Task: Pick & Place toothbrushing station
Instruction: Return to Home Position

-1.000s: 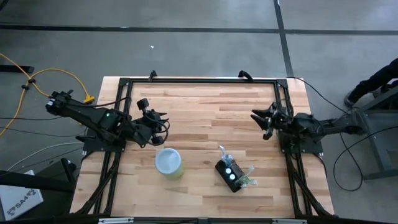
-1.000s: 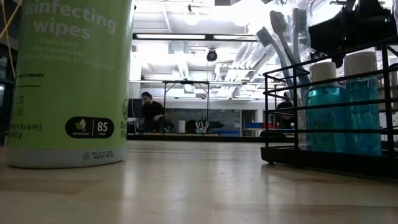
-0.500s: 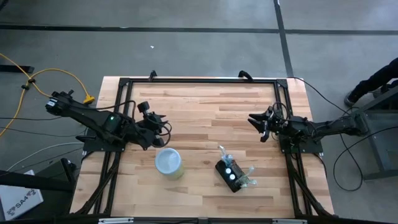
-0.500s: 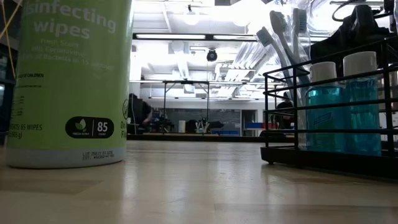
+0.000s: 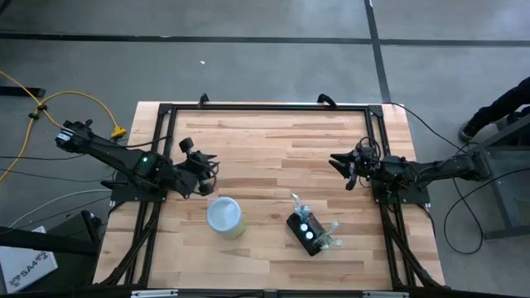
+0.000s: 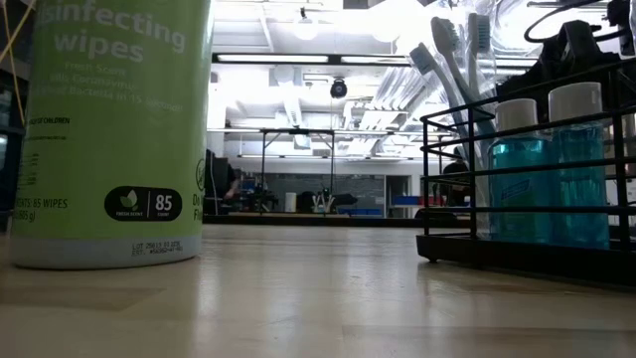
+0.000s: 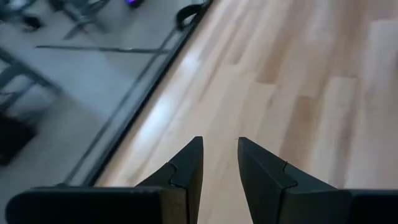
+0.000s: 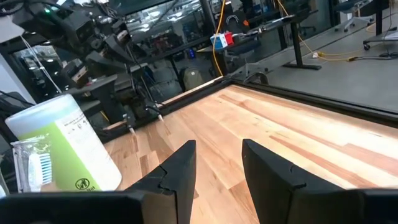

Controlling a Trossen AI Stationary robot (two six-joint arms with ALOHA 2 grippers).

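Note:
The toothbrushing station [image 5: 308, 233] is a small black wire holder [image 6: 527, 179] with two blue white-capped bottles and several toothbrushes. It stands on its base on the wooden table near the front edge, right of centre. My left gripper [image 5: 201, 161] hovers open over the table's left part, behind the wipes canister, and its wrist view shows only bare wood between the fingers [image 7: 219, 142]. My right gripper [image 5: 341, 165] is open near the right edge, pointing level toward the table's left [image 8: 217, 144]. Both are well away from the station.
A tall green canister of disinfecting wipes [image 5: 224, 217] with a pale lid stands left of the station, also seen in the low view [image 6: 114, 129] and right wrist view [image 8: 62, 149]. A black metal frame [image 5: 265, 108] runs around the table's edges. Bare wood lies between the two arms.
My left gripper has sunk and drawn back a little toward the table's left edge. My right gripper has sunk lower near the right edge. Both keep the same gap between their fingers. The station and the canister have not moved.

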